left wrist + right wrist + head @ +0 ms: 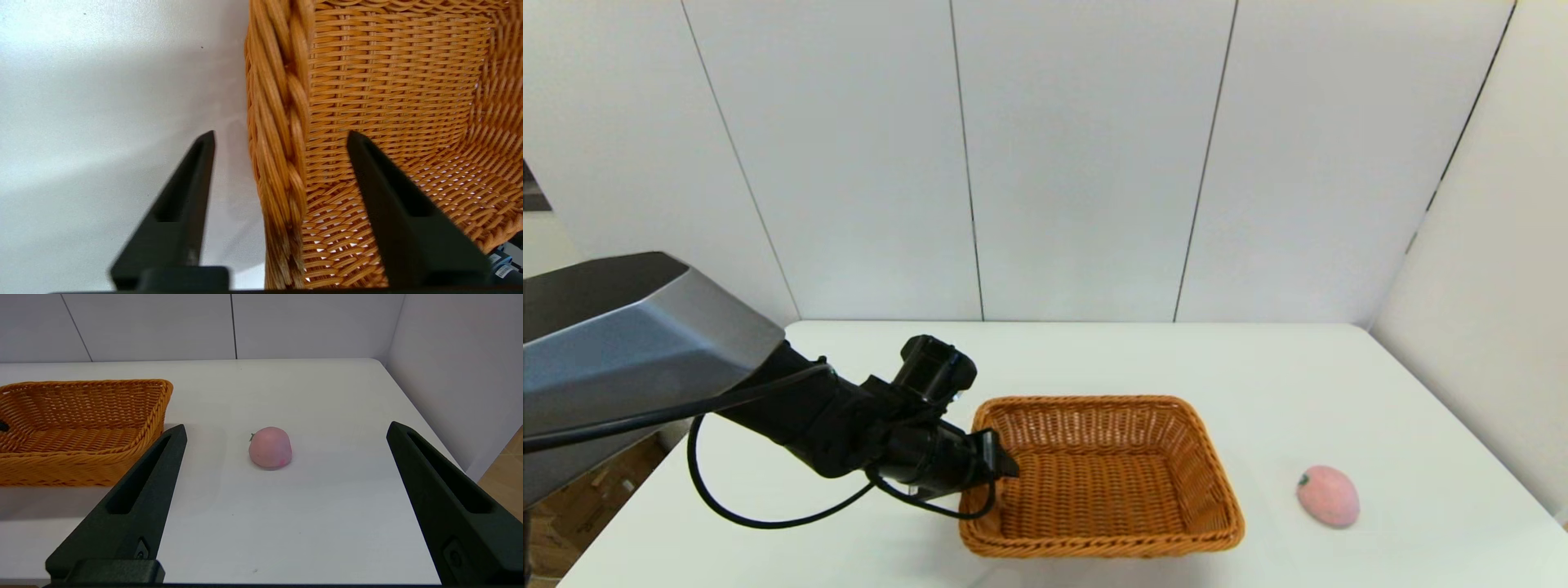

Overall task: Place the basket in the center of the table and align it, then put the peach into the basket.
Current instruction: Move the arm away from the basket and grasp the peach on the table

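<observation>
Left jaws: your left gripper [280, 139] is sitting at the basket's left wall, jaws standing apart and straddling the braided rim, one finger [179, 212] outside over the bench, the other finger [392, 212] inside over the woven floor. You are seeing a gap on both sides of the rim, so nothing is being clamped.
Left arm: it is reaching in from the basket's left side in the head view, the gripper [1001, 465] meeting the near part of that left wall, a black cable looping below it.
Basket: you are looking at the basket [1103, 478] resting flat on the white bench [849, 531], its long sides running across your head view, nothing lying inside it.
Peach: the peach [1329, 495] is lying on the bench to the right of the basket, apart from it, its stem spot turned toward the basket.
Right jaws: your right gripper [286, 430] is hovering well above the bench, on the near side of the peach [270, 446], jaws spread wide and holding nothing; the basket [81, 428] is showing beside one finger [135, 506].
Right arm: it is staying out of your head view.
</observation>
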Robot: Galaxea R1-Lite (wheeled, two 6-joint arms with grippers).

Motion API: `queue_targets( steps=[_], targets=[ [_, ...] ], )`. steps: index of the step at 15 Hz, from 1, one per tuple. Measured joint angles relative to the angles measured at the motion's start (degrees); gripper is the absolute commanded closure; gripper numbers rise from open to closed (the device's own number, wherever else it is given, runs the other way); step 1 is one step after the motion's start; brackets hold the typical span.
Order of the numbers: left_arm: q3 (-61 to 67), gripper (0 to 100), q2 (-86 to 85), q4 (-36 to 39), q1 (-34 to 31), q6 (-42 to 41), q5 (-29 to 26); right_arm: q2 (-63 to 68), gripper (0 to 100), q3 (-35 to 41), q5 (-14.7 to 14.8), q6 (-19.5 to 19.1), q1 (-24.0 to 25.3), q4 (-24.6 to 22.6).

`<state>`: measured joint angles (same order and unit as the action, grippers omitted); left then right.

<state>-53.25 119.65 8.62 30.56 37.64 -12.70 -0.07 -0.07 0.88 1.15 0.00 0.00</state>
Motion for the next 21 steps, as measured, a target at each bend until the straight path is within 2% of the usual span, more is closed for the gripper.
queue_targets(
  steps=[5, 11, 15, 18, 21],
  targets=[
    [-0.1, 0, -11.7, -3.9, -0.8, -1.0, 0.1, 0.0, 0, 0.0, 0.0, 0.0, 0.0, 0.0],
    [0.5, 0, -37.8, -12.4, -3.6, -4.1, 2.4, 0.0, 0, 0.0, 0.0, 0.0, 0.0, 0.0],
    [2.4, 0, -58.4, -17.2, -3.6, -10.2, 5.4, 0.0, 0, 0.0, 0.0, 0.0, 0.0, 0.0],
    [5.1, 0, -71.7, -22.3, -10.6, -15.2, 8.2, 0.0, 0, 0.0, 0.0, 0.0, 0.0, 0.0],
    [11.3, 0, -83.1, -23.7, -17.3, -16.6, 9.0, 0.0, 0, 0.0, 0.0, 0.0, 0.0, 0.0]
  ],
)
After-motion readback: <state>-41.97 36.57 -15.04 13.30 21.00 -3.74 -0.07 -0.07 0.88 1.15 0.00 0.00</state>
